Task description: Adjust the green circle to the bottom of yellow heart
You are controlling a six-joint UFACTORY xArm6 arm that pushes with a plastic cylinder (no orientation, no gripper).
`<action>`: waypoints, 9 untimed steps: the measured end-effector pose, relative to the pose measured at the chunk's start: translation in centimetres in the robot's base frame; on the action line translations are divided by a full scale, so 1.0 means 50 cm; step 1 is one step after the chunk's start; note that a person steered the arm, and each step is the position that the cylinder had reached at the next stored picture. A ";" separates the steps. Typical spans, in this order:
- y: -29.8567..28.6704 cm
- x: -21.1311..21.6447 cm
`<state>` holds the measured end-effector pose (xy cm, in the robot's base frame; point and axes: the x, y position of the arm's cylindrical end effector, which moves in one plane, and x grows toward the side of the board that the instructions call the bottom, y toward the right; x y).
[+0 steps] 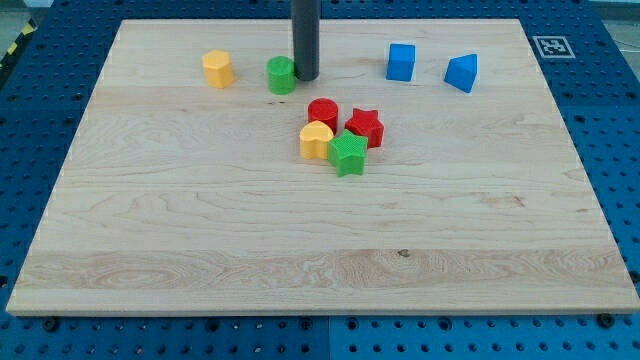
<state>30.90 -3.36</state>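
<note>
The green circle [282, 75] sits near the view's top, left of centre. My tip [305, 77] stands right beside it, touching or nearly touching its right side. The yellow heart [316, 140] lies below and to the right of the green circle, in a tight cluster with a red circle [323, 113], a red star [365, 127] and a green star [347, 153]. The green circle is well above the heart, apart from it.
A yellow hexagon-like block [217, 69] lies left of the green circle. A blue cube [401, 62] and a blue triangular block [462, 72] lie at the top right. The wooden board [200, 240] ends on a blue pegboard surround.
</note>
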 end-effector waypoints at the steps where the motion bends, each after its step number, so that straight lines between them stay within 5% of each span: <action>1: -0.056 -0.050; 9: -0.143 0.227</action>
<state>42.27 -10.51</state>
